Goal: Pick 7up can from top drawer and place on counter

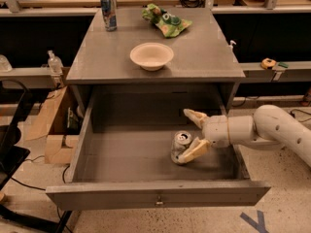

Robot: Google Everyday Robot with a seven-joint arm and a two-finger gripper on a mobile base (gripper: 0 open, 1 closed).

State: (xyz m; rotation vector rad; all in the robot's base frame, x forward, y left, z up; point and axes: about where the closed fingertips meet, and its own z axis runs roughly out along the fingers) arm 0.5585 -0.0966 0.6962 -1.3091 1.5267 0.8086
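- Gripper (184, 135) hangs spread inside the top drawer (155, 194), below the front right corner of the counter (204, 57), one finger just beside the 7up can (182, 139).
- Centre the can between both fingers before closing.

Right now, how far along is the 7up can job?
Done: the top drawer stands pulled open. In hand: the hand is inside it, fingers spread, the near one against the upright 7up can, not closed on it. Left: grip, lift, and set the can on the counter, where a bowl, a blue can and a green packet sit.
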